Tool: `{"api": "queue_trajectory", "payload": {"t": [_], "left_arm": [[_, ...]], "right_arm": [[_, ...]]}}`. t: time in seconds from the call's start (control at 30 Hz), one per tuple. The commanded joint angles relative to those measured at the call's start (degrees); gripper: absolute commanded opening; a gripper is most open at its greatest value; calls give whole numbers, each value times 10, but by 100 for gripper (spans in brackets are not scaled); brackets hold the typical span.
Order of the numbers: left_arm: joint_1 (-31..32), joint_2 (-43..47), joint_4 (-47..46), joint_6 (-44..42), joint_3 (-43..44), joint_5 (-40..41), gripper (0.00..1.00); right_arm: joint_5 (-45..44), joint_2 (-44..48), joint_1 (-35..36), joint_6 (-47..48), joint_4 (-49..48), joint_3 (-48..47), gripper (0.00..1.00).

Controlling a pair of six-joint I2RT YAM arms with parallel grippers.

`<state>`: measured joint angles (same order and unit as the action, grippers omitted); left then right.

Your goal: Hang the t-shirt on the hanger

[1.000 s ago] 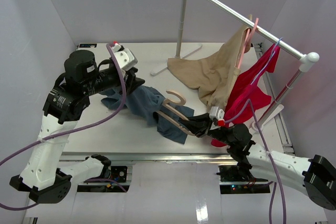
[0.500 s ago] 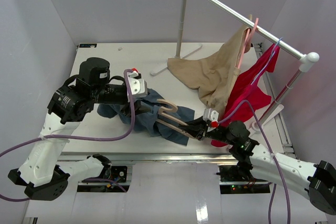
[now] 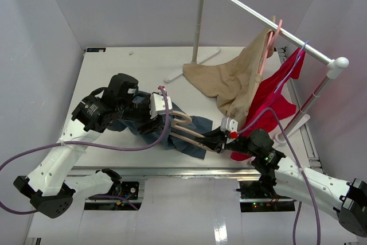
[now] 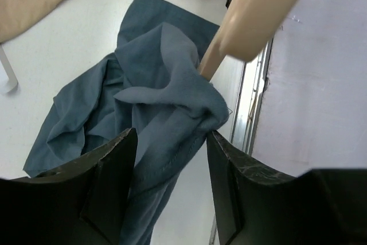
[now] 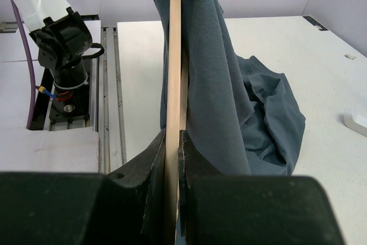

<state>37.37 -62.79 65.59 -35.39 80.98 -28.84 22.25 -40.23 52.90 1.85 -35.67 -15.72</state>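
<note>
While the right jaws pinch the stiff hanger (image 5: 174, 55) by the bench's (image 3: 114, 67) near edge, the left jaws stand spread around a fold of the t-shirt (image 4: 160, 101) draped over it, limp, light cloth probably best gripped at a bunched edge.

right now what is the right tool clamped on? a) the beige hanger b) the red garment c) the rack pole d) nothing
a: in the right wrist view the right tool is shut on the hanger, with the t-shirt draped against it.
</note>
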Motion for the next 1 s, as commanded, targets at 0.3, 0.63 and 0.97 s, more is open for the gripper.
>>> {"api": "queue_trajectory", "payload": {"t": [0.3, 0.63, 0.97], "left_arm": [[32, -10, 38, 19, -11, -42, 2], [33, 6, 32, 80, -25, 10, 47], [38, -15, 32, 75, -20, 17, 0]], "right_arm": [[57, -32, -14, 27, -17, -116, 8], [85, -26, -35, 41, 24, -155, 8], [90, -34, -42, 45, 40, -166, 8]]}}
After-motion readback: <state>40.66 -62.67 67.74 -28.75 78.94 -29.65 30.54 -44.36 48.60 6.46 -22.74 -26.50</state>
